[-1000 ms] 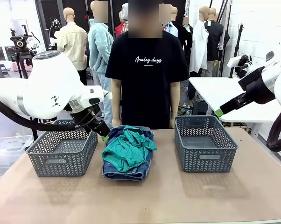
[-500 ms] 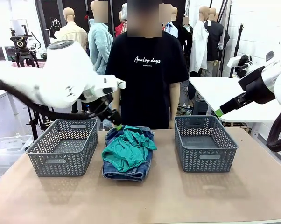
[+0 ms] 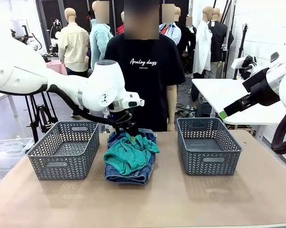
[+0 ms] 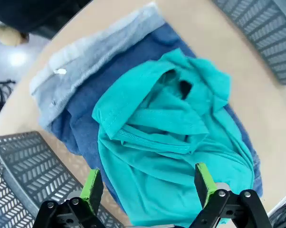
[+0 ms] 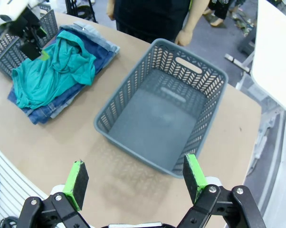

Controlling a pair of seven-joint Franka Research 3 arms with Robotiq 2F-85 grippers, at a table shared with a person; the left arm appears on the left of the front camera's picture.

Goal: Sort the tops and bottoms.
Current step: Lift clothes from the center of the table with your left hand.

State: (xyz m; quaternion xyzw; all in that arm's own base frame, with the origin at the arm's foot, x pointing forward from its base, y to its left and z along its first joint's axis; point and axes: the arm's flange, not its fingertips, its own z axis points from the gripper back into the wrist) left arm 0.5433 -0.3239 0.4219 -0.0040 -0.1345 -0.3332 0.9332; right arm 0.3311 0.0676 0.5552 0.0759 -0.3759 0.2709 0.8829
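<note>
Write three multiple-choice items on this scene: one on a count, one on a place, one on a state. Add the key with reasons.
1. How many grey baskets stand on the table?
A. one
B. two
C. three

2. Where does the teal-green garment lie?
A. in the basket on the robot's left
B. in the basket on its right
C. on the denim pile between the baskets

3. How does the left pincer stand?
A. open, over the teal-green garment
B. shut on the teal-green garment
C. shut on a basket's rim

Key:
1 B: the front view shows one basket on each side of the pile.
2 C: the garment is spread over the folded blue denim at the middle of the table.
3 A: in the left wrist view the green pads stand wide apart with the garment between and beyond them.
</note>
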